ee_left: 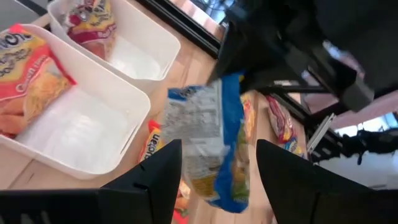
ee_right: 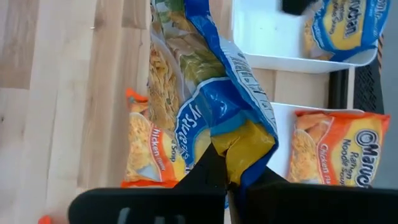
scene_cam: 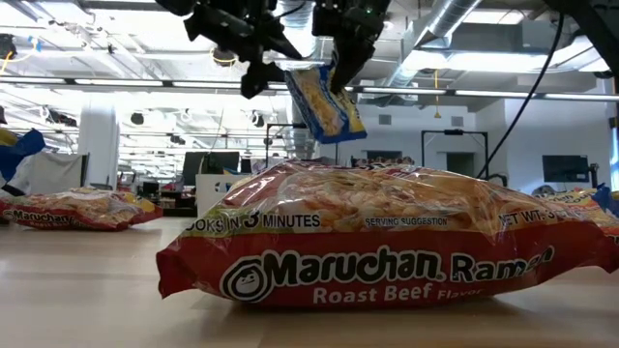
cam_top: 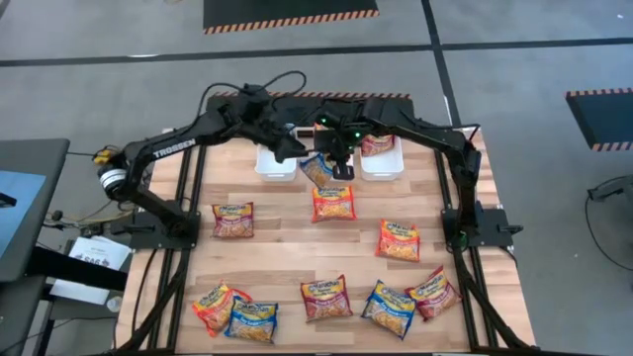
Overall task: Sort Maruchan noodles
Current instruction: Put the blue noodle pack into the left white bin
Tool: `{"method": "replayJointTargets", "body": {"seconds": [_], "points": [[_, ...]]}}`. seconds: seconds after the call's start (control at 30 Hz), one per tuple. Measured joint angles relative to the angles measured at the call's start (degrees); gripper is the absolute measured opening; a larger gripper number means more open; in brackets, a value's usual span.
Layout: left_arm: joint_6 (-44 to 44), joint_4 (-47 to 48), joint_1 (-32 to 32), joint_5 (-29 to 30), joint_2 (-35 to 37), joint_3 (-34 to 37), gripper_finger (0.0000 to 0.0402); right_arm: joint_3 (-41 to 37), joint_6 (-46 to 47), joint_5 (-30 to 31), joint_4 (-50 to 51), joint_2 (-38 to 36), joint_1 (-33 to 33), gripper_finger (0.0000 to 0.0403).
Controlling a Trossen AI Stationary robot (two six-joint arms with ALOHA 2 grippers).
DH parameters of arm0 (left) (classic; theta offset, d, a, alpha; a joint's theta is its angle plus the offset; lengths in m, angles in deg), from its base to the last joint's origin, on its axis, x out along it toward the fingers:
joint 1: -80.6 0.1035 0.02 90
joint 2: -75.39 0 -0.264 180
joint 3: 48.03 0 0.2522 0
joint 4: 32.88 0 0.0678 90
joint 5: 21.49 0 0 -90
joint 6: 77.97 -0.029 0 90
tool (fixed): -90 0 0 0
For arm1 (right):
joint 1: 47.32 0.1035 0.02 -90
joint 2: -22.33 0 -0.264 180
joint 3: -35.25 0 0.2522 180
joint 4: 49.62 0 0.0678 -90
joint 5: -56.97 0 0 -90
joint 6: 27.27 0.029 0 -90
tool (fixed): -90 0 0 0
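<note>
My right gripper [cam_top: 341, 163] [ee_right: 233, 177] is shut on a blue Maruchan packet [cam_top: 318, 169] [scene_cam: 324, 100], lifted high over the table's far middle by the white trays. My left gripper [cam_top: 290, 150] [ee_left: 217, 147] is open just left of that packet and seems clear of it. The left tray [ee_right: 280, 37] holds a blue packet [ee_right: 345, 28]. The middle tray [ee_left: 81, 130] holds an orange Chicken packet [ee_right: 336, 149]. The right tray [cam_top: 382, 163] holds a dark red packet [ee_left: 90, 18]. Several more packets lie flat on the table. My right gripper pinches the blue packet between its two fingers at the crumpled upper end [ee_right: 245, 146], coming from above. The packet is lifted clear and hangs tilted below the fingers [scene_cam: 338, 68], its free end [scene_cam: 309, 72] turned toward my left gripper.
Loose packets lie on the wood: an orange one [cam_top: 333, 203] right under the held packet, a dark red one [cam_top: 233, 220], an orange one [cam_top: 398, 240], and a near row [cam_top: 326, 297]. A Roast Beef packet [scene_cam: 387, 237] fills the low view's foreground. Bare wood [cam_top: 297, 247] shows mid-table.
</note>
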Motion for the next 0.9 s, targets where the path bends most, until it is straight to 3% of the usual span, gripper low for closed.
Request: {"method": "replayJointTargets", "body": {"seconds": [0.17,0.37,0.9], "points": [[-2.9,-0.4,-2.2,0.4,-0.5,0.0,0.0193,-0.1,0.6,0.1,-0.2,0.0,-0.2,0.0008],[-5.5,-0.4,-4.1,6.3,-0.8,0.0,0.0193,-0.1,0.6,0.1,-0.7,0.0,-0.2,0.0008],[-6.0,-1.5,-4.9,7.0,-6.0,0.0,0.0193,-0.1,-0.2,0.0,0.4,0.0,0.6,0.0008]]}}
